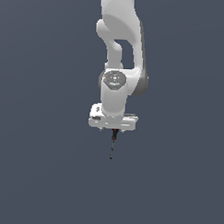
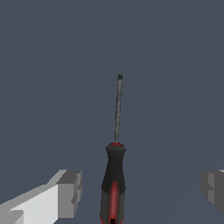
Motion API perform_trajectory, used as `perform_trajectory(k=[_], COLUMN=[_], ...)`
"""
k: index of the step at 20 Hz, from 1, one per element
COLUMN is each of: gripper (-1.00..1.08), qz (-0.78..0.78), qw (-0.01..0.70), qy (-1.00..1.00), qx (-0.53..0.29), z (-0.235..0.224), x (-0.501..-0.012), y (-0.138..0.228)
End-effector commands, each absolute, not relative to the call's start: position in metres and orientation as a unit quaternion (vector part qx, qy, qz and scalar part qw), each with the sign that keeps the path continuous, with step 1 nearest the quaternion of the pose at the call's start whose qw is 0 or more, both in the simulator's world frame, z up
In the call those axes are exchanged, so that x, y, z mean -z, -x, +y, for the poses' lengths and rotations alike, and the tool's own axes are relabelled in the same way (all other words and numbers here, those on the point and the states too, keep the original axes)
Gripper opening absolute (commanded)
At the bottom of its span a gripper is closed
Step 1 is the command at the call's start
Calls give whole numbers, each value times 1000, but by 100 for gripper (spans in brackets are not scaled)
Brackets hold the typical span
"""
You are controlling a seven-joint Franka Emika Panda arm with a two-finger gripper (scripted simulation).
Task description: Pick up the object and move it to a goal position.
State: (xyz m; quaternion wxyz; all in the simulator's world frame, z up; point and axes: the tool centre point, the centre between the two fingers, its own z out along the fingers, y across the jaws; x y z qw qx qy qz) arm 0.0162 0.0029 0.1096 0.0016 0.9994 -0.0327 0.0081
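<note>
Plain dark grey-blue worktop fills both views, no markings. Screwdriver lies on it directly under my claw, centred between the fingers. Red-and-black handle sits nearest the wrist cam; thin dark shaft runs straight away from it. In the exterior view I see only a sliver of handle below the claw body, w/ shaft extending toward the cam. Claw is spread wide: one finger pad each side of the handle, clear gap both sides, no contact. White arm stands vertical above, wrist pointing straight down.
</note>
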Motion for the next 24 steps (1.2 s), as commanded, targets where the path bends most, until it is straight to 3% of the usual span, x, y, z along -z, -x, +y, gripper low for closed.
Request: perform_trajectory(k=[1, 24], gripper=[100, 100], qz=[-40, -52], qw=[1, 0], qy=[-999, -999], qx=[-5, 0], z=[9, 19], x=[-92, -21], y=[-16, -12])
